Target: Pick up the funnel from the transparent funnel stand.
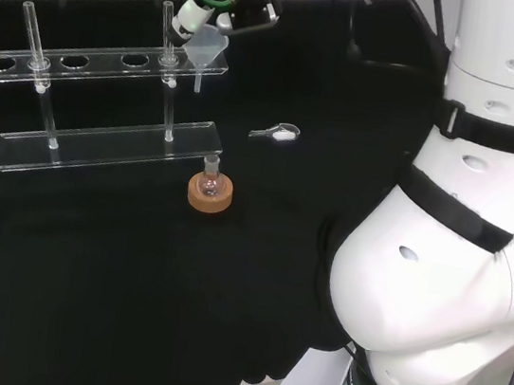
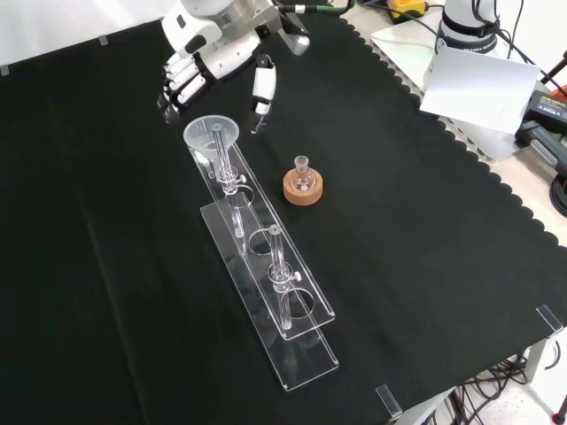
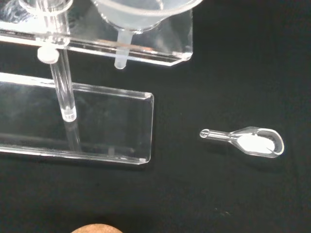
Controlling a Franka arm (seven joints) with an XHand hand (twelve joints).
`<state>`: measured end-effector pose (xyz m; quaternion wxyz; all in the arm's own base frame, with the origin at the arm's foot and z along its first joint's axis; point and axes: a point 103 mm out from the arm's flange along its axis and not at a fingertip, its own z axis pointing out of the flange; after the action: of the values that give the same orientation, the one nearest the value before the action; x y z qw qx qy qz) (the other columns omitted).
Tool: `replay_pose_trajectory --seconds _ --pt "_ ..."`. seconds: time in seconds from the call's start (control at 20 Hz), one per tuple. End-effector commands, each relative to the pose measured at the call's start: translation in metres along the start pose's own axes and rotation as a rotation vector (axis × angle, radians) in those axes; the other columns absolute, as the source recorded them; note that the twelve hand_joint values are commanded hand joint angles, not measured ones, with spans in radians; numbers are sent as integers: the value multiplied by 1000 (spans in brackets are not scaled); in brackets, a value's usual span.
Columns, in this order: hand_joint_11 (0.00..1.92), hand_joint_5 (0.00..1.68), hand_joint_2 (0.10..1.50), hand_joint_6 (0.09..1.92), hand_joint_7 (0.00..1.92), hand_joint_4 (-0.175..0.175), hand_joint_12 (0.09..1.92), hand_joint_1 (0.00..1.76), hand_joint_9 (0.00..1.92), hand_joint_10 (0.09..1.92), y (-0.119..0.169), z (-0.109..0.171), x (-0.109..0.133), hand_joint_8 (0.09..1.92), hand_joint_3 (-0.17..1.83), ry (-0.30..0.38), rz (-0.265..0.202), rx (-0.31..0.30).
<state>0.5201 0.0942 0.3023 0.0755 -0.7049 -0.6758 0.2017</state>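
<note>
My hand (image 2: 190,71) hangs just behind the funnel (image 2: 212,135) in the front view, fingers (image 2: 182,81) loosely bent and spread apart from the thumb (image 2: 263,87), holding nothing; no contact with the funnel that I can make out. The funnel is clear, wide cone up, sitting in the end hole of the transparent funnel stand (image 2: 266,266), nearest my hand, stem poking down through the top plate (seen close in the wrist view (image 3: 141,12)). Stand is two clear plates on thin posts, lying on the black worktop (image 2: 425,266). Beside it, a small flask (image 2: 302,168) on a cork ring (image 2: 303,188); a small clear scoop (image 3: 252,141) lies near the stand's end.
</note>
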Motion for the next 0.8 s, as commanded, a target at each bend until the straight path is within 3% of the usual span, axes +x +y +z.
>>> replay_pose_trajectory --seconds 0.05,0.2,0.4,0.8 --pt "170 97 735 87 0 22 1533 566 26 860 7 5 2 333 190 -20 -27 25" --pt "185 94 727 87 0 25 1537 590 22 868 9 9 -1 318 191 -14 -37 27" --pt "231 90 712 87 0 28 1523 614 56 875 11 13 -5 311 199 -22 -86 38" --pt "288 72 686 87 0 34 1501 649 65 880 19 19 2 267 218 -7 -120 68"
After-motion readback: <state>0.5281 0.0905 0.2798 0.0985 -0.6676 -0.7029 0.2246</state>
